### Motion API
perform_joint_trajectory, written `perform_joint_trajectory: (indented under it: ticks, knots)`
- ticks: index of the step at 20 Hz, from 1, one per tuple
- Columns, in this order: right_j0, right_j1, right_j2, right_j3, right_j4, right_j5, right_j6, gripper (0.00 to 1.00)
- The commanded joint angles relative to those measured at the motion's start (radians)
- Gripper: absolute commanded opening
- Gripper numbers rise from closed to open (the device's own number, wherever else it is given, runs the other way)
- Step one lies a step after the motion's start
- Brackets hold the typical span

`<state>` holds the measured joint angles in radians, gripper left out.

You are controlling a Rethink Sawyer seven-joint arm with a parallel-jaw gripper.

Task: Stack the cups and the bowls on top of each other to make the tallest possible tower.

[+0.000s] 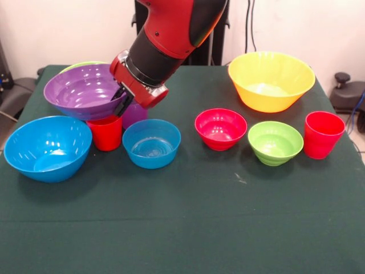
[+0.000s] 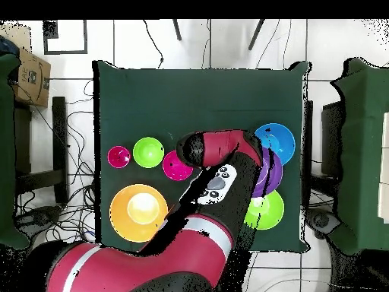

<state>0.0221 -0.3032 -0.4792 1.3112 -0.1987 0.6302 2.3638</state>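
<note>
My gripper (image 1: pixel 122 101) is shut on the right rim of the large purple bowl (image 1: pixel 84 91) and holds it tilted, with its underside on or just above a red cup (image 1: pixel 106 133). The purple cup (image 1: pixel 134 115) stands right behind, partly hidden by the wrist. A large blue bowl (image 1: pixel 48 147) and a small blue bowl (image 1: pixel 151 143) flank the red cup. A large lime green bowl (image 1: pixel 80 64) peeks out behind the purple bowl. To the right stand the small red-pink bowl (image 1: pixel 220 128), the small lime green bowl (image 1: pixel 275 142), the second red cup (image 1: pixel 323 134) and the large yellow bowl (image 1: pixel 271 80).
In the overhead view the arm (image 2: pixel 220 163) covers the gripper, the small blue bowl and two cups. The purple bowl (image 2: pixel 271 173) lies between the large blue bowl (image 2: pixel 279 139) and the large lime green bowl (image 2: pixel 266 211). The dark green table (image 1: pixel 188 222) has its edge near these bowls.
</note>
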Motion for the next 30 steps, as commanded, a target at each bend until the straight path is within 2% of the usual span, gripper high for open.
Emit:
perform_joint_trajectory:
  ticks: [1, 13, 18, 30]
  knots:
    - [-0.014, 0.011, 0.16, 0.066, -0.024, 0.071, -0.083, 0.0]
    - [-0.026, 0.003, 0.203, 0.105, -0.006, 0.079, -0.071, 0.0]
    - [-0.017, 0.009, 0.196, 0.108, -0.02, 0.039, -0.054, 0.0]
    - [-0.007, 0.0, 0.189, 0.113, -0.011, 0.058, -0.026, 0.0]
